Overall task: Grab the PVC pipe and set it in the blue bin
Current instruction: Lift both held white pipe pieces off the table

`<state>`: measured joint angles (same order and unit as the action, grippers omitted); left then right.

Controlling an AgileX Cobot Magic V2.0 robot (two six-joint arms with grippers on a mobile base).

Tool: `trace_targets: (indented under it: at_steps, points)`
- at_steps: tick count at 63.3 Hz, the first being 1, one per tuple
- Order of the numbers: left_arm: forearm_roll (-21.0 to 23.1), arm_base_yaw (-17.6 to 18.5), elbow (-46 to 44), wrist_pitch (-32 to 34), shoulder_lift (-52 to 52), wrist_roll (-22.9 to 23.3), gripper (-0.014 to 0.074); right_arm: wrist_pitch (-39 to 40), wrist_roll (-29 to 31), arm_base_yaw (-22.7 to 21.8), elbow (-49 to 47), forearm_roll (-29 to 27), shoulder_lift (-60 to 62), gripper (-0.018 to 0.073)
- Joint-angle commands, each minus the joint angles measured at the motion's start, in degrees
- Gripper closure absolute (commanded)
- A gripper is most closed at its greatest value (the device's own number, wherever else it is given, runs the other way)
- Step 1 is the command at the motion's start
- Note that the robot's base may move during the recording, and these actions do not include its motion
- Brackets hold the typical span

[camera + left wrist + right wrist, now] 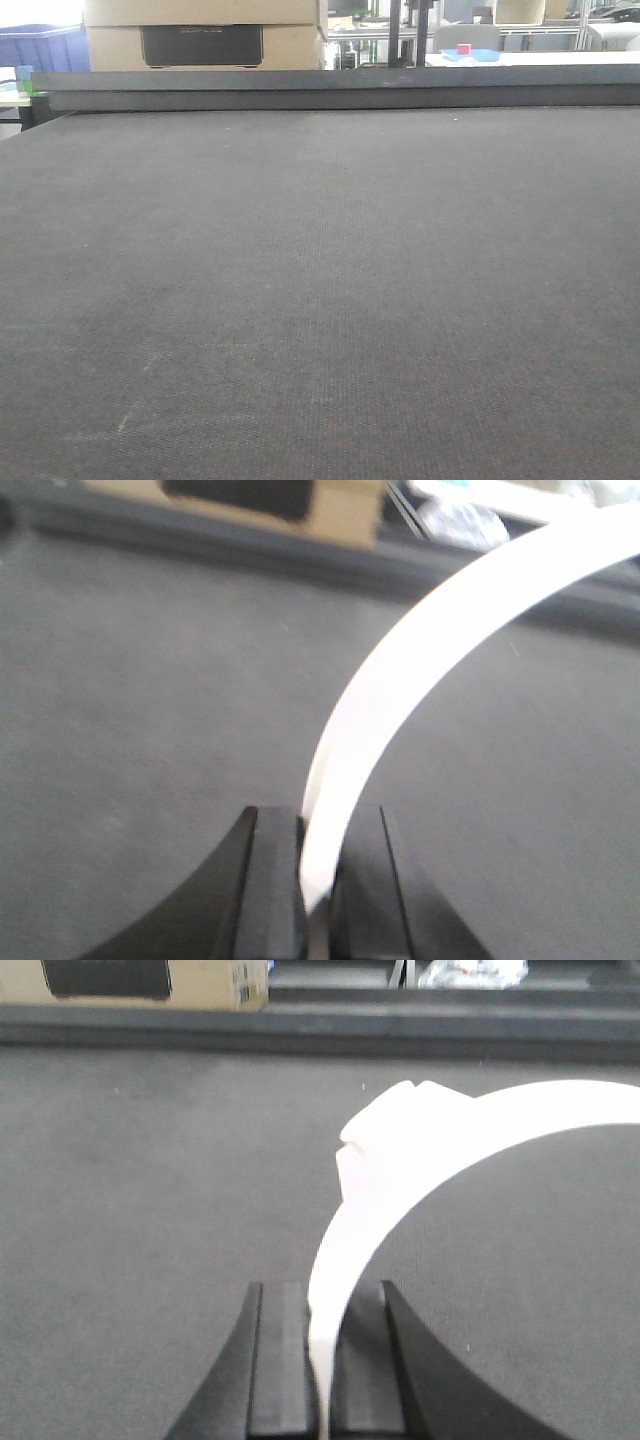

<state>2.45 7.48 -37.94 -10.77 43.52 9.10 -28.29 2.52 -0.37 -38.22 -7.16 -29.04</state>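
Observation:
In the left wrist view my left gripper [320, 825] is shut on the rim of a white curved PVC pipe [450, 610], which arcs up and to the right above the dark table. In the right wrist view my right gripper [335, 1300] is shut on the rim of a white curved PVC pipe [400, 1160] with a notched edge at its top. I cannot tell whether the two views show one piece. A blue bin [40, 45] stands beyond the table's far left corner. Neither gripper nor any pipe shows in the front view.
The dark grey mat-covered table [320, 300] has a raised black rail [330, 88] along its far edge. A cardboard box [200, 35] stands behind the rail, right of the bin. A white table with small blue and red items [470, 52] is far back right.

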Motion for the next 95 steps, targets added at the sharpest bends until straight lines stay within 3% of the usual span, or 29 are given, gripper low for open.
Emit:
trace_targets:
  at_steps: [1,12,23,37,52,95]
  points:
    - [-0.2,-3.6,0.0,2.0,-3.4,0.6,0.0707,1.8,0.7,0.0,0.1,0.5,1.0,0.0728]
    - [-0.4,-7.9,0.0,0.4,-7.7,0.5,0.0707,1.8,0.7,0.0,0.1,0.5,1.3,0.0728]
    - [-4.8,-7.8,0.0,-3.4,-10.7,-2.7,0.0707,1.8,0.7,0.0,0.0,0.5,1.3,0.0728]
    - [-10.4,-7.8,0.0,-0.4,-12.5,-2.9,0.0707,6.5,0.7,0.0,0.0,0.6,1.3,0.0728]
    - [-8.1,-7.8,0.0,-0.3,-12.5,-2.9,0.0707,7.3,0.7,0.0,0.0,0.6,1.3,0.0728]
    - [-8.1,-7.8,0.0,-0.3,-12.5,-2.9,0.0707,7.3,0.7,0.0,0.0,0.6,1.3,0.0728]
